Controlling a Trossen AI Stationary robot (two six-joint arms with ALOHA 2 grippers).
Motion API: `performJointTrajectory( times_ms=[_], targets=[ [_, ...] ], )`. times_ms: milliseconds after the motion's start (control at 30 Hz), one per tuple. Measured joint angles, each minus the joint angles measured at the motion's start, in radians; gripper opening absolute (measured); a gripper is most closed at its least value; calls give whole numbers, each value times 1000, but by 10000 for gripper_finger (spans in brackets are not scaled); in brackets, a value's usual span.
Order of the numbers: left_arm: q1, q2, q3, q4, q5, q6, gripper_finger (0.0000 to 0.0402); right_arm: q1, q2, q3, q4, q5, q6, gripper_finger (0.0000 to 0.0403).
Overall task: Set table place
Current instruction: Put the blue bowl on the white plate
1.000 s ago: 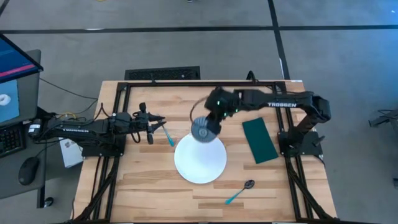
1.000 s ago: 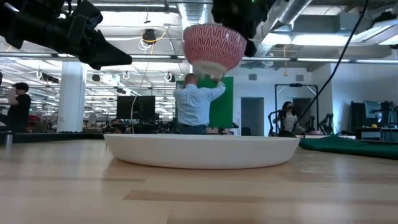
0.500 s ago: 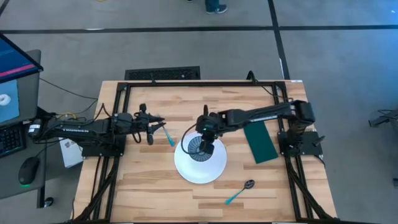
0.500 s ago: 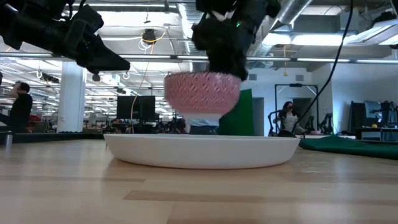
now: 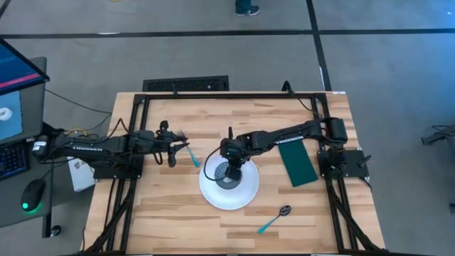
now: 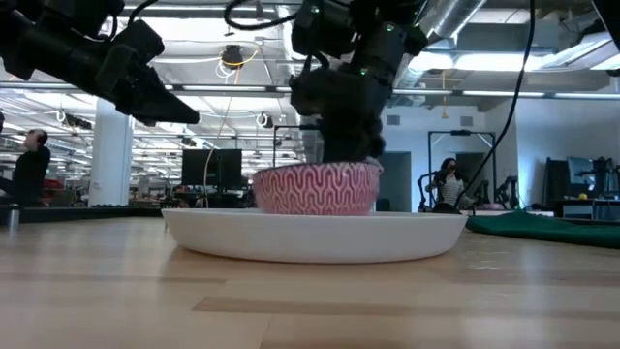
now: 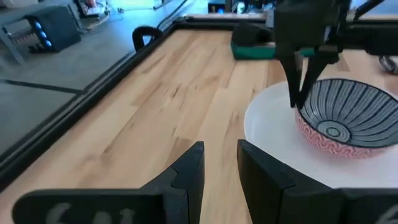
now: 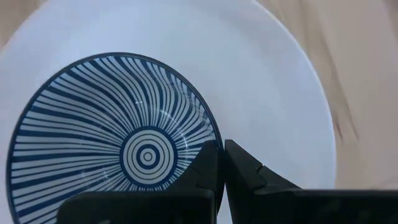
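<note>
- Sitting on the white plate (image 5: 229,190), slightly toward its far side, the bowl (image 5: 229,171) shows blue radial stripes inside and a red-pink wavy pattern outside; low view has its base down on the plate (image 6: 315,236).
- Plate is round, plain white, near the middle of the light wooden table (image 5: 170,206).
- Right gripper (image 5: 233,162) is pinched on the bowl rim, one finger inside and one outside, fingers nearly together; right wrist view shows the rim edge between them (image 8: 222,163).
- Right arm reaches from its base at the table's right edge across toward the middle, wrist bent downward over the bowl (image 6: 315,188).
- Left gripper (image 5: 178,146) hovers above the table left of the plate, fingers slightly apart with a narrow gap, holding nothing (image 7: 219,171).
- Left arm lies stretched low from the left edge toward the middle.
- Fork (image 5: 192,153) with turquoise handle lies on the table just beside the left gripper, between it and the plate.
- Spoon (image 5: 274,219) with turquoise handle lies near the front edge, to the right of the plate and apart from it.
- Dark green cloth (image 5: 296,161) lies flat, right of the plate, near the right arm's base.
</note>
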Motion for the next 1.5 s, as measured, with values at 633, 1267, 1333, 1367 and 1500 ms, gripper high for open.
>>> performJointTrajectory(
  times_ms=[633,1267,1333,1367,1500],
  targets=[
    [0,14,0,6,0,0,87,13,12,0,-12,53,3,51],
    [0,14,0,6,0,-8,87,13,12,0,-44,54,0,58],
    [0,14,0,6,0,-8,87,13,12,0,-45,53,0,58],
    [0,14,0,6,0,-8,87,13,12,0,-45,53,1,58],
    [0,14,0,6,0,-8,87,13,12,-1,-44,53,0,58]
  ],
)
